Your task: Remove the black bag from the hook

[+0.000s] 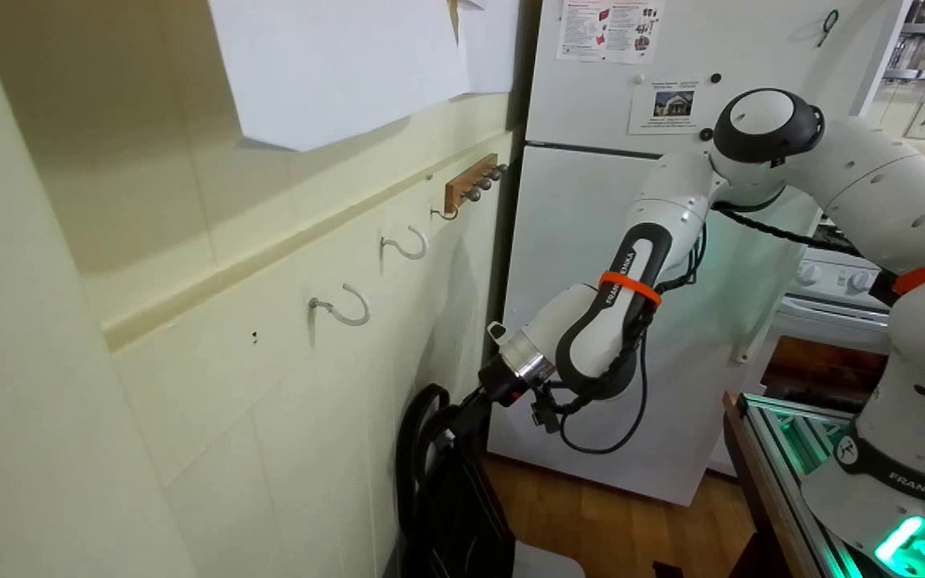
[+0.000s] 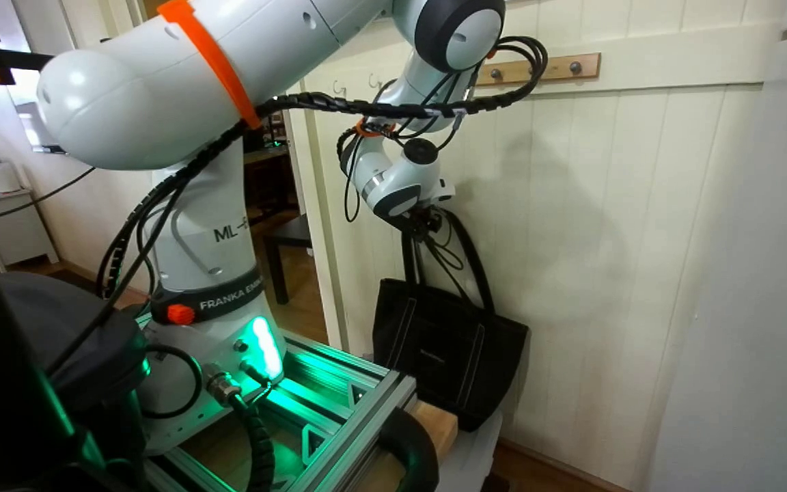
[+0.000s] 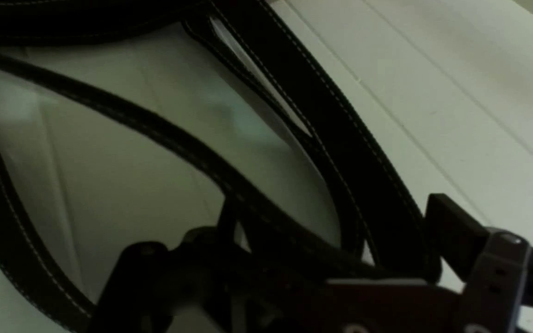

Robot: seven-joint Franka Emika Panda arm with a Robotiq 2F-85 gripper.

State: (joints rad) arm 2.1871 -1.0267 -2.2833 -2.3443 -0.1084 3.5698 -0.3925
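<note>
one black tote bag [image 2: 448, 348] is off the wooden peg rail [image 1: 470, 178]; gripper [image 3: 333, 222] wide amid its straps [image 3: 340, 138], release seems in hand; next calls for a snag-free retreat.

Pale-stitched black bag [image 2: 447, 347], brown hook rack [image 1: 470, 179], cream wall [image 2: 639, 205], white fridge [image 1: 591, 233], orange-banded white arm [image 1: 900, 181]

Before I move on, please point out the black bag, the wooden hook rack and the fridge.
Black bag [image 2: 446, 348]: in an exterior view, broad side.
Wooden hook rack [image 1: 467, 182]: in an exterior view, brown board.
Fridge [image 1: 583, 221]: in an exterior view, lower door.
</note>
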